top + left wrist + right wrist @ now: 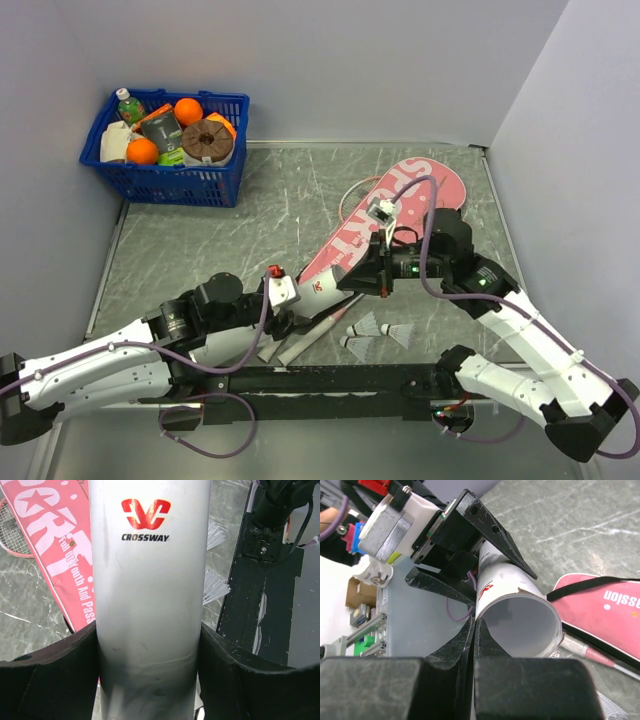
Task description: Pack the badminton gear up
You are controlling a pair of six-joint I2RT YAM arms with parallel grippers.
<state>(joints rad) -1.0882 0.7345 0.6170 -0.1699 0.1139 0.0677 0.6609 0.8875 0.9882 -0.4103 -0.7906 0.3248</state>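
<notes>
Clamped on the white tube, left pincer holds it well above the desk. Rightward, racket handles and three shuttlecocks lie loose; right pincer, pressed together and empty, sits at the tube's mouth, pink bag beyond. Nothing looks packed yet. Only the right wrist view shows the tube empty inside.

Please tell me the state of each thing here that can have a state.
left gripper: closed on white tube
right gripper: shut, at the tube's rim
white tube: end open, nothing visible inside
shuttlecocks: lying loose, outside the tube
racket bag: lying flat, zip not visible
blue basket: full
</notes>
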